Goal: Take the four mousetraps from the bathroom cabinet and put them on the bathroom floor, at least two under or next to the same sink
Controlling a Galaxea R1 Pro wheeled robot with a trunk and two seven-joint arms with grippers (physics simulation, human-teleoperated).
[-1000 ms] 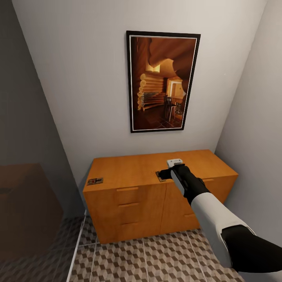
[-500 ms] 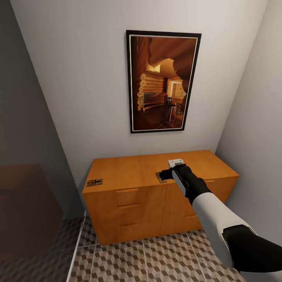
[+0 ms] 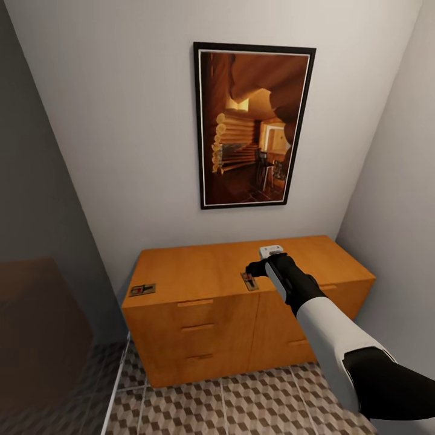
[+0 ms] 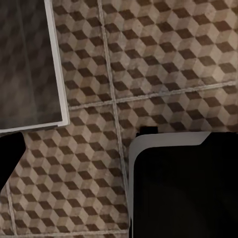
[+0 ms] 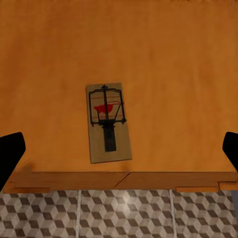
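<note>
The step in hand looks like the pickup of a mousetrap from the top of the cabinet (image 3: pixel 199 269). The right tool (image 3: pixel 257 270) hangs just over one mousetrap (image 3: pixel 249 281), which lies flat near the front edge of the cabinet top, about midway along it. In the right wrist view that same mousetrap (image 5: pixel 108 122) sits square between the two dark fingertips (image 5: pixel 11 154) at the picture's edges. They stand wide apart and hold nothing, so the right tool is fully spread and empty, and the trap is apart from both fingers.

A second mousetrap (image 3: pixel 142 290) lies well away from the right tool, at the far left front corner of the cabinet top. I can make out only these two traps.

My judgement of the next move: lower the tool straight down until the fingers bracket the thin board, then close on its long sides. The board is flat and low, so a shallow grip may slip off.

The head view gives the whole cabinet, the framed picture (image 3: pixel 252 125) on the wall and both traps. The right wrist view gives the wire and red spot. The left wrist view looks down on the bathroom floor (image 4: pixel 163 64); whether the left tool is open, I cannot tell.
</note>
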